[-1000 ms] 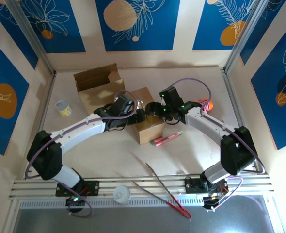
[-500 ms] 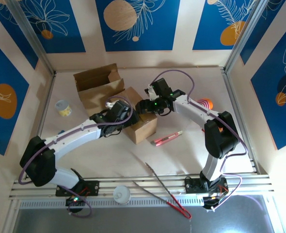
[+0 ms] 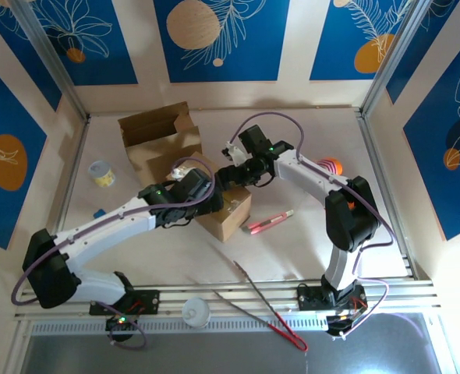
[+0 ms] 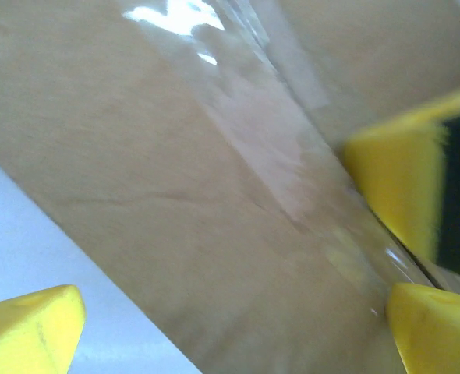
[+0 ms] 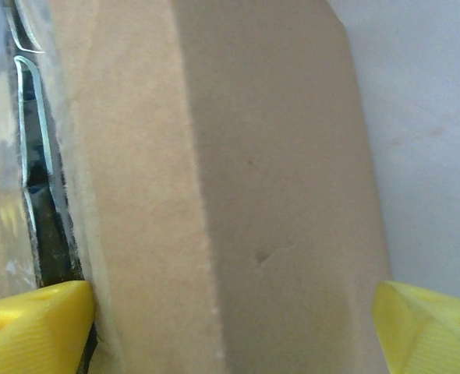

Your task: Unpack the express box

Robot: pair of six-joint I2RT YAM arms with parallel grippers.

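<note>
**Both claws wide at the small box**

In the top view the express box, a small brown carton sealed with clear tape, sits on the pale surface near its middle, and both arms meet over it. The left claw reaches the box from the near left. The right claw comes at its far side.

In the left wrist view the left claw is spread wide. One yellow fingertip hangs over bare surface beside the box, the other over the shiny tape strip.

In the right wrist view the right claw is also wide. Its yellow fingertips stand on either side of a cardboard edge of the box. Whether they press on it cannot be told.

A larger open carton stands behind the box to the left, with a small yellow tub near it. An orange ball lies on the right, a pink cutter just beside the box, and red-tipped tongs at the near edge.
</note>
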